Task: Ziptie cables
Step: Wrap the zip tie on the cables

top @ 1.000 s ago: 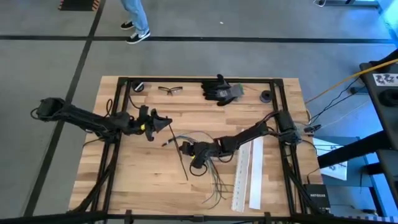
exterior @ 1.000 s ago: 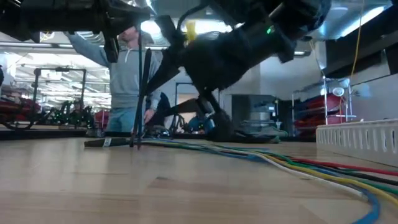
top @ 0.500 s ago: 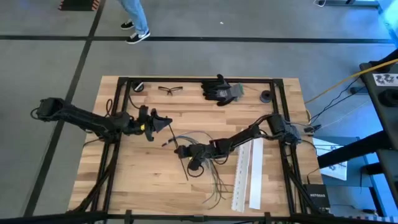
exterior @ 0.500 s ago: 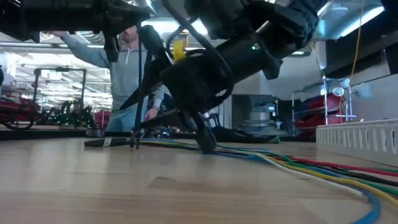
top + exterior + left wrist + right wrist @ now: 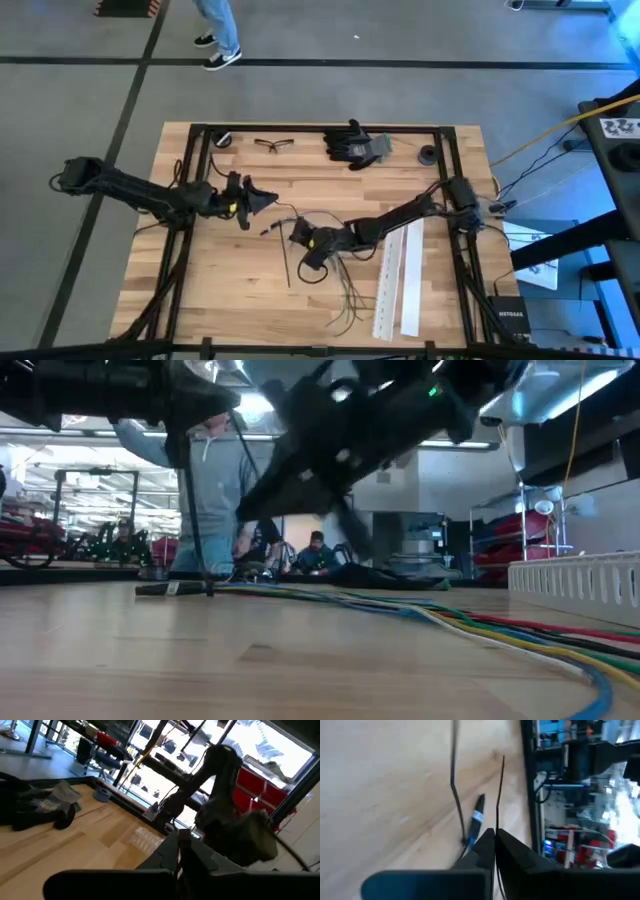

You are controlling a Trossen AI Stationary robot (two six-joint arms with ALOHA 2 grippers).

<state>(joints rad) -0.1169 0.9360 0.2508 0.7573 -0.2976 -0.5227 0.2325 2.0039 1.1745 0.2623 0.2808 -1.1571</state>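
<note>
Black gloves (image 5: pixel 355 143), safety glasses (image 5: pixel 274 145), two white strips (image 5: pixel 398 278), wooden table (image 5: pixel 230 280)

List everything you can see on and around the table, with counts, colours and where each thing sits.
cables: several, multicoloured, loose, table's middle toward near edge
white strips: two, side by side, right of cables
black gloves: a pile, far edge, centre
safety glasses: one, far edge, left of gloves
small black round object: one, far right
person: one, blue trousers, on floor beyond table
left end effector: shut, raised left of centre
right end effector: shut, at the cables
</note>
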